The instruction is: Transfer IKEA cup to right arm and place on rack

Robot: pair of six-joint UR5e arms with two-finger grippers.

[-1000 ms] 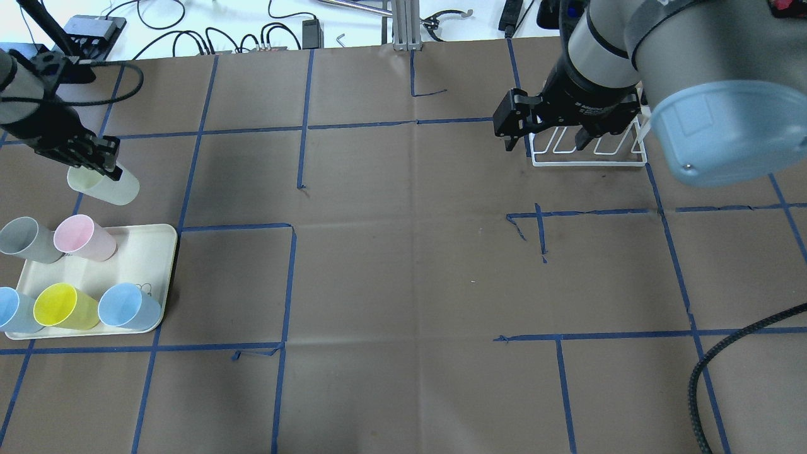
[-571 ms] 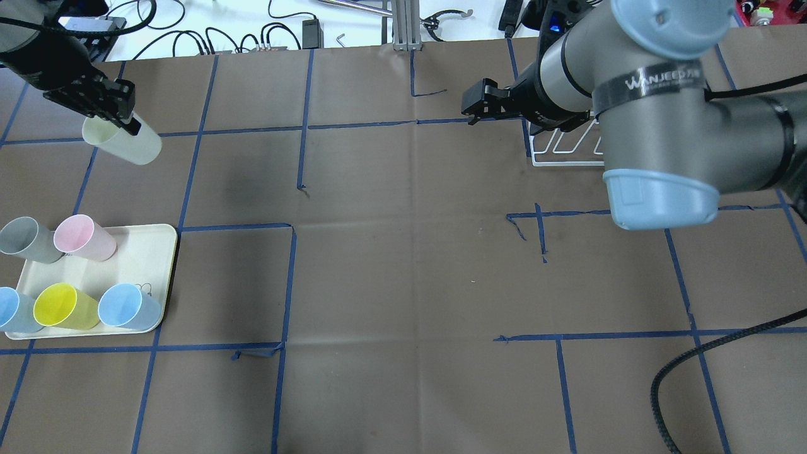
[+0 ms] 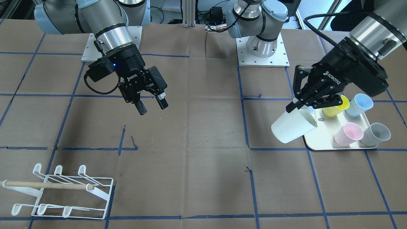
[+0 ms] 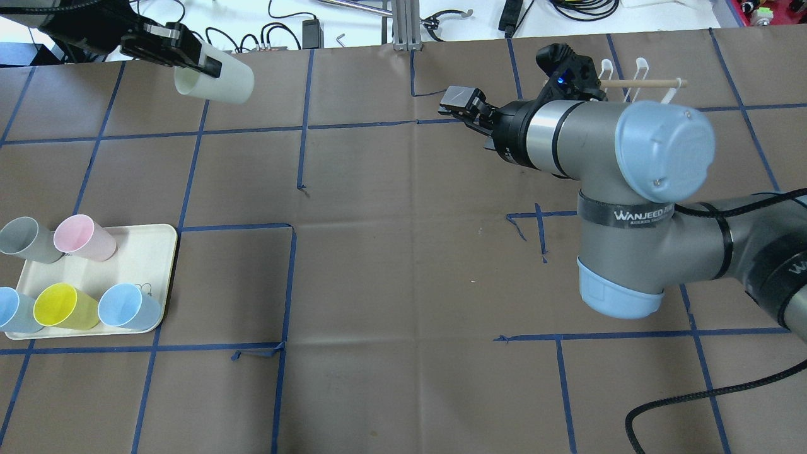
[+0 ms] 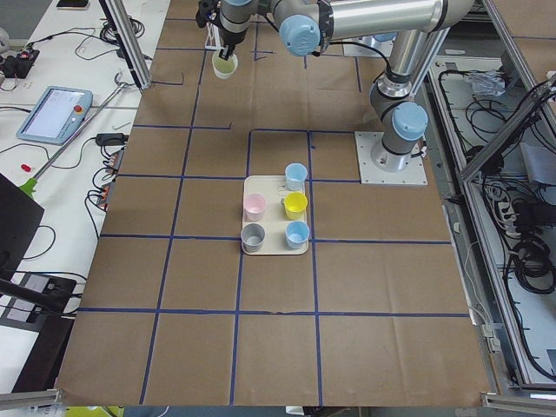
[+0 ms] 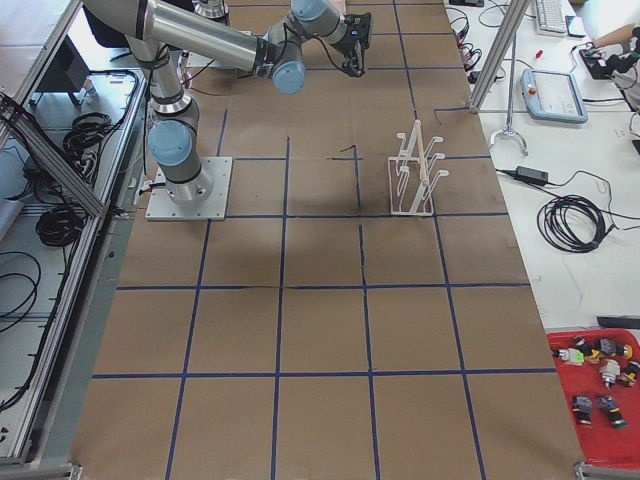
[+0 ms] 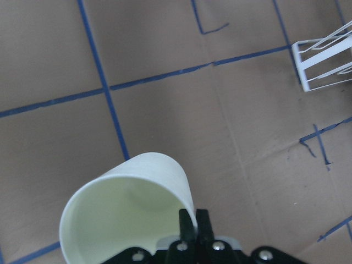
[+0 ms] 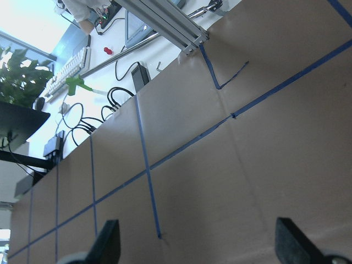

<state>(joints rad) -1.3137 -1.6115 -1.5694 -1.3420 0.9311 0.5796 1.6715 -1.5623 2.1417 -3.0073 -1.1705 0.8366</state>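
The left gripper [image 3: 304,106] is clamped on the cup [image 3: 293,128], its 2 fingers pinching the wall at the rim, as the left wrist view shows from close up. The cup is pale cream and hangs in the air above the table [image 4: 403,265], over the robot's left half and clear of the tray [image 4: 154,252]. It is tipped far off upright, so its long axis runs nearly level. The open mouth faces back toward the robot's left, under the gripper, and the closed base points toward the middle of the table, the right arm's side. In the front view the base sits a little lower than the mouth

The right gripper [image 3: 152,106] hangs above the robot's right half, its 2 fingers spread apart and holding nothing, well apart from the cup. In the overhead view its fingers point across toward the cup's side

The rack [image 3: 63,190] stands on the table at the far right, away from the robot's base, with a dowel [image 3: 47,185] across it. On the tray stand a grey cup [image 4: 25,239], a pink cup [image 4: 82,236], a yellow cup [image 4: 63,306] and 2 blue cups [image 4: 129,307], all mouth up
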